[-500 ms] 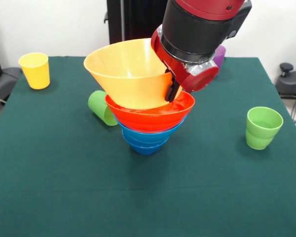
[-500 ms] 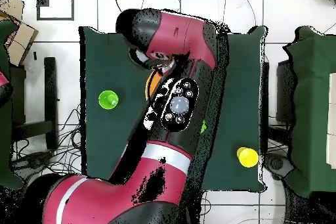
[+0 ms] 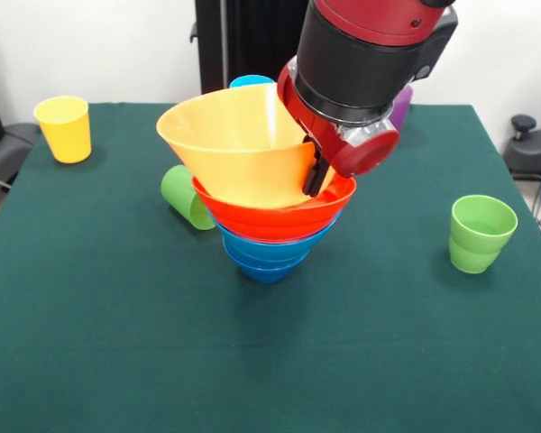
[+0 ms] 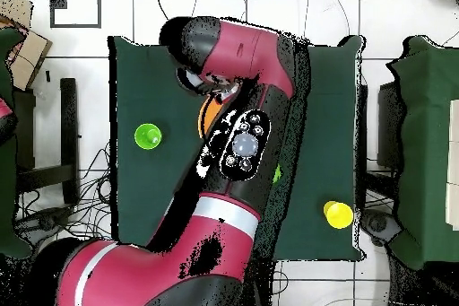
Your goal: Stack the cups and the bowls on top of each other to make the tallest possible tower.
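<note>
The tower [image 3: 269,225] stands mid-table: light blue and dark blue bowls [image 3: 266,257] at the bottom, the orange-red bowl [image 3: 275,215] on them, and the yellow-orange bowl [image 3: 234,144] on top, tilted. My gripper [image 3: 314,183] is at that bowl's right wall, with one black finger [image 3: 317,171] outside it, shut on the wall. A green cup [image 3: 187,196] lies on its side against the tower's left. A light blue cup [image 3: 251,81] and a purple cup [image 3: 402,104] peek out behind. In the overhead view the arm hides all of the tower but a sliver of orange bowl [image 4: 208,114].
A yellow cup [image 3: 63,128] stands upright at the far left; it also shows in the overhead view [image 4: 338,214]. A second green cup [image 3: 481,233] stands upright at the right, and shows in the overhead view [image 4: 148,136]. The green table cloth [image 3: 117,343] ends at its edges all round.
</note>
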You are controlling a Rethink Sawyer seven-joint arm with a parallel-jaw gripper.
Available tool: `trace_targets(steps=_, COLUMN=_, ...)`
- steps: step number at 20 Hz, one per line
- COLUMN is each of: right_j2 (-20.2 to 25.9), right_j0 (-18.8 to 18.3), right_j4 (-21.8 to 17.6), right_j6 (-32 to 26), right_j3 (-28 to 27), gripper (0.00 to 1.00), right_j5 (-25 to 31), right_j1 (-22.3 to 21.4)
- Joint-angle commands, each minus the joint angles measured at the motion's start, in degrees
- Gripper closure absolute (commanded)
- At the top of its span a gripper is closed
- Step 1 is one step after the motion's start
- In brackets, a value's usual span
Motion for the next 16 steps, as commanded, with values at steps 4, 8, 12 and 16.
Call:
trace_targets(steps=4, right_j2=3.2, right_j0=2.0, right_j4=0.8, right_j6=13.0, right_j3=5.2, gripper=1.0, right_j5=-4.0, right_j1=-0.8)
trace_targets(steps=8, right_j2=3.2, right_j0=1.8, right_j4=1.0, right_j6=12.9, right_j3=5.2, gripper=1.0, right_j5=-4.4, right_j1=-0.7)
trace_targets(steps=12, right_j2=3.1, right_j0=1.5, right_j4=0.7, right_j6=12.3, right_j3=4.7, gripper=1.0, right_j5=-4.9, right_j1=-0.6)
trace_targets(steps=16, right_j2=2.9, right_j0=1.1, right_j4=0.4, right_j6=11.8, right_j3=3.2, gripper=1.0, right_j5=-5.0, right_j1=0.3)
